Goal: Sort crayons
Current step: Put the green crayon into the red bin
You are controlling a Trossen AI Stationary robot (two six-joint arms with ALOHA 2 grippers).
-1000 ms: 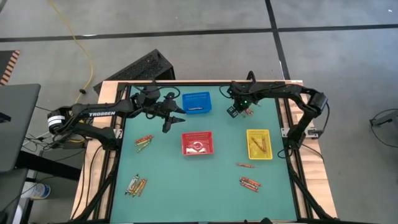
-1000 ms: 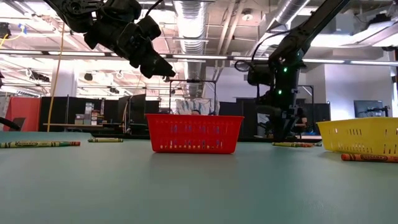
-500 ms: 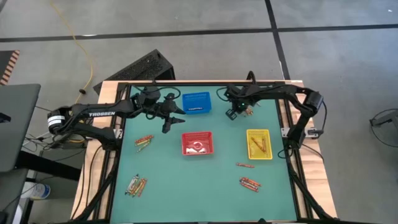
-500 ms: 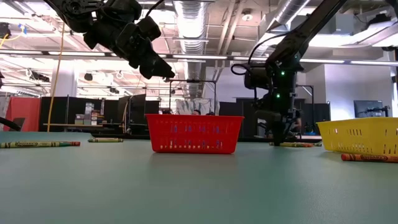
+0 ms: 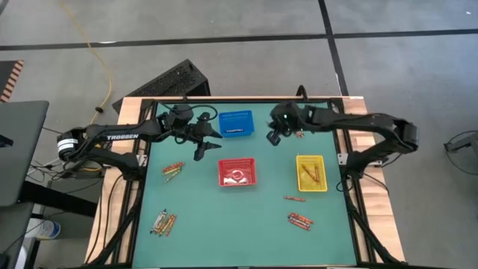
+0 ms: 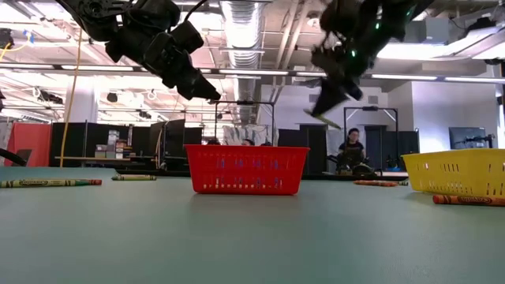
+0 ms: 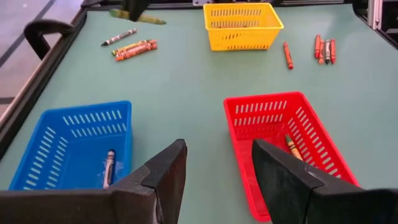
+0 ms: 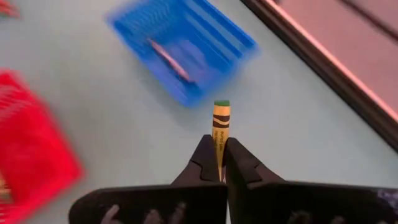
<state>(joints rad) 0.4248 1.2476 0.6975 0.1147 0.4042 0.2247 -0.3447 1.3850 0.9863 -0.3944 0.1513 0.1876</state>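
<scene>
Right gripper point(image 8: 219, 163) hung above the table just right of the blue basket point(image 5: 236, 124), fingers pinching a yellow-wrapped, green-tipped crayon point(image 8: 221, 127). Left gripper point(image 7: 214, 171) hovered left of the blue basket, fingers spread, empty. One crayon lay in the blue basket; loose crayons point(image 5: 300, 220) were scattered well off from it.
</scene>
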